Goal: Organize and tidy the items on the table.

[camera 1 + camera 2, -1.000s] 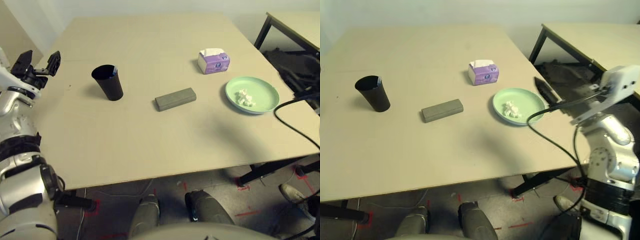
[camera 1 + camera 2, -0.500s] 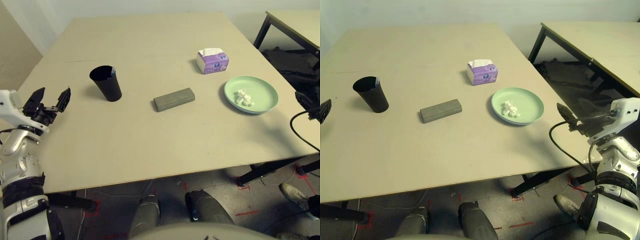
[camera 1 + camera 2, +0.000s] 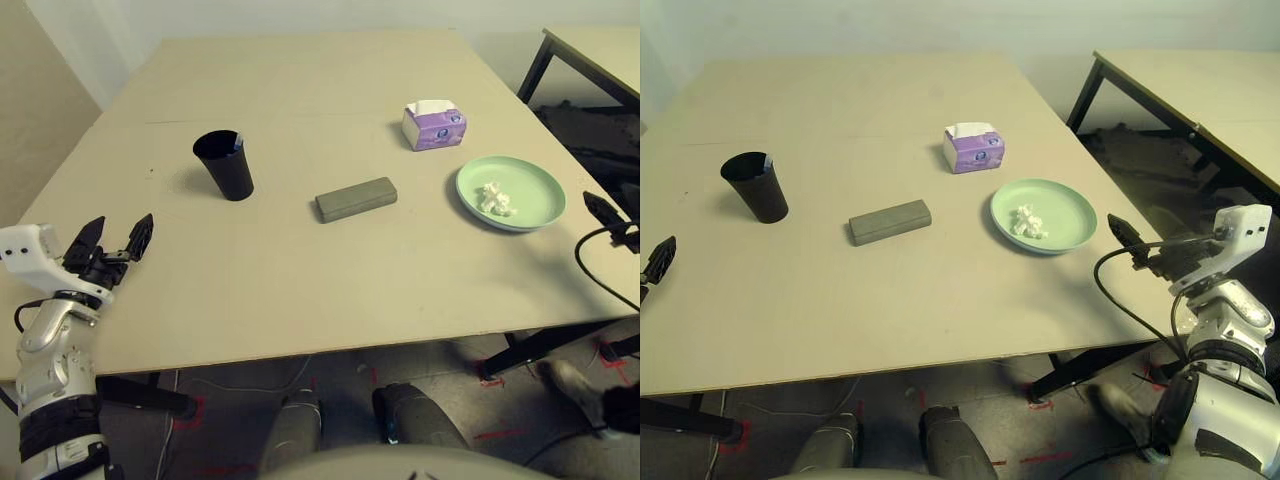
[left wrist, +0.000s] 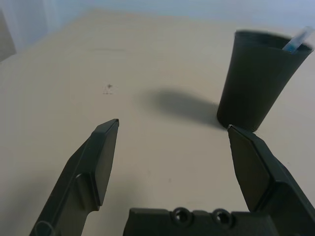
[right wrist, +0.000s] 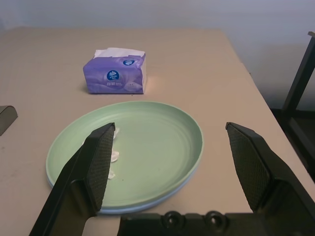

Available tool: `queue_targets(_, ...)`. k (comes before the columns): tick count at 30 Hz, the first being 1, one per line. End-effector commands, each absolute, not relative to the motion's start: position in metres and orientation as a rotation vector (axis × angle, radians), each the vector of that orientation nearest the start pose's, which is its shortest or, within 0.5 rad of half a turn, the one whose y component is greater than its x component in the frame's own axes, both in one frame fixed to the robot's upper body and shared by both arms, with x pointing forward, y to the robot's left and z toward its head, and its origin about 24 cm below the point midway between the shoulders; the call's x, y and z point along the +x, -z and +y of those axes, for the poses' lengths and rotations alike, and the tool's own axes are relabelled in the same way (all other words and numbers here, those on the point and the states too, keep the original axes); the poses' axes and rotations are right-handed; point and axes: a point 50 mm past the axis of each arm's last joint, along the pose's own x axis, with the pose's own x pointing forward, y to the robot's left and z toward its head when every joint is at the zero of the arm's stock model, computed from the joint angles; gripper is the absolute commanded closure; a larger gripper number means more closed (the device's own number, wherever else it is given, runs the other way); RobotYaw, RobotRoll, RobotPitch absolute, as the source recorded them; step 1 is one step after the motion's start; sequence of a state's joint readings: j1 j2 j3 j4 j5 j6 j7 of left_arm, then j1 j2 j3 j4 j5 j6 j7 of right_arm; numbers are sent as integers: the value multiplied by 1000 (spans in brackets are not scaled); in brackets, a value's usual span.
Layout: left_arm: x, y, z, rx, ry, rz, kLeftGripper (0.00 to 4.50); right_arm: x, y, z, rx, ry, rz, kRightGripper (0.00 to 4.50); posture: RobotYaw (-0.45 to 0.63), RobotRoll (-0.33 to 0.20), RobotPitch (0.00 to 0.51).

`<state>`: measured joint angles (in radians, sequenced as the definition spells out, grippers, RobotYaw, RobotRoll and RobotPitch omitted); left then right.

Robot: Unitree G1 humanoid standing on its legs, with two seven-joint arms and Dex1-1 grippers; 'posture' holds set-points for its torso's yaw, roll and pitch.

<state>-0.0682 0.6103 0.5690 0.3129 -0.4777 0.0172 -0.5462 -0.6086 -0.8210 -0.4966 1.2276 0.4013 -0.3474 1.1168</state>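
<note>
With both grippers [image 4: 173, 129] [image 5: 171, 126] wide open and empty, lifting the plate [image 3: 1072, 208] near the worktop's [image 3: 290, 290] right edge unevenly could spill the tissue [image 3: 1028, 222].

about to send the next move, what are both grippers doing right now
Left gripper: open, holding nothing.
Right gripper: open, holding nothing.

Bench [image 3: 290, 290] w/ blk cup [image 3: 226, 170], grey case [image 3: 356, 200], purple tissue pk [image 3: 434, 127], 1 grn plate [image 3: 548, 200] w/ crumpled wht tissue [image 3: 495, 199]; L tool [image 3: 108, 243] open nr bench's L edge.
</note>
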Motion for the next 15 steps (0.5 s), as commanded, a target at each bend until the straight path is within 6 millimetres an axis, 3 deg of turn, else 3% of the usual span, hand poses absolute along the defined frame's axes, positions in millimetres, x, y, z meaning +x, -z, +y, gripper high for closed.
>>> queue_targets(1,227,-106,374,85,-68,-21,19,275,-120,-394,-18,-245,-126,0,-15,0,116)
queue_targets(6,235,-115,372,107,-54,-22,19,279,-118,-388,-12,-246,-133,0,-10,0,137)
queue_targets(15,254,-118,363,106,-11,-31,19,274,-113,-390,-20,-210,-137,0,-32,0,125)
